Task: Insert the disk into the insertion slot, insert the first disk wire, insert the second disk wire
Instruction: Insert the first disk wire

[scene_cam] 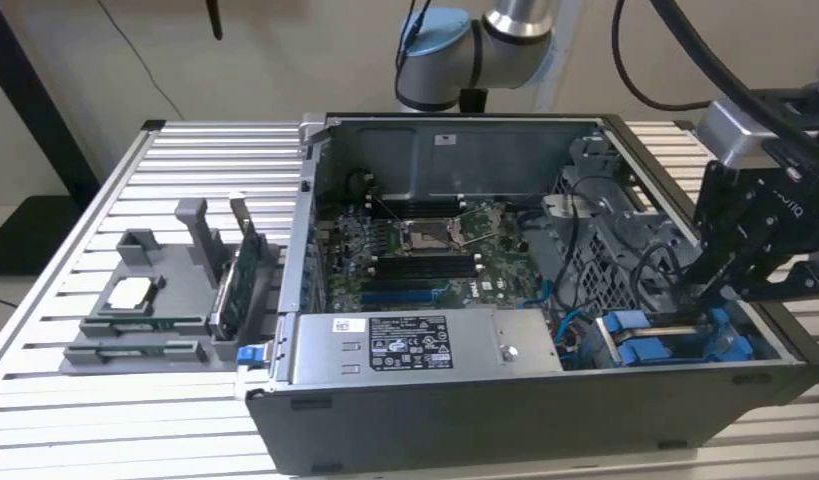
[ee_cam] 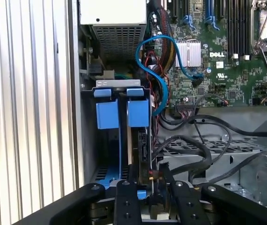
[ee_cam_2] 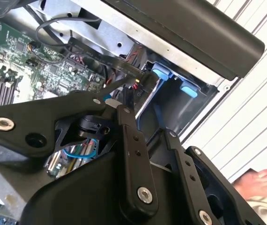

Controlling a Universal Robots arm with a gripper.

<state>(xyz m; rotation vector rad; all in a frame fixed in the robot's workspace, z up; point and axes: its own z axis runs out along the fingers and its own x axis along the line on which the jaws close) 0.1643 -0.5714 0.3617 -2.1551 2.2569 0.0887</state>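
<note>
Step in hand, by my read: a disk wire. The disk (ee_cam: 138, 113) sits down in the insertion slot (ee_cam: 118, 84), blue carrier tabs up, directly ahead of the claw tips. The claw (ee_cam: 150, 183) is drawn nearly together, pinching what looks like the disk wire (ee_cam: 151, 174) plug (red/yellow leads, can't tell first or second) right at the disk's near edge. Seating it calls for a square, straight push. The plug is small and loose cables crowd just beside the claw, so there's a snag risk.

Surface: open computer case (scene_cam: 516, 430) on a slatted metal table (scene_cam: 62, 420), with the parts fixture (scene_cam: 142, 300) well away, across the case from the claw. A person's hand (ee_cam_2: 260, 180) rests on the slats on the claw's side.
</note>
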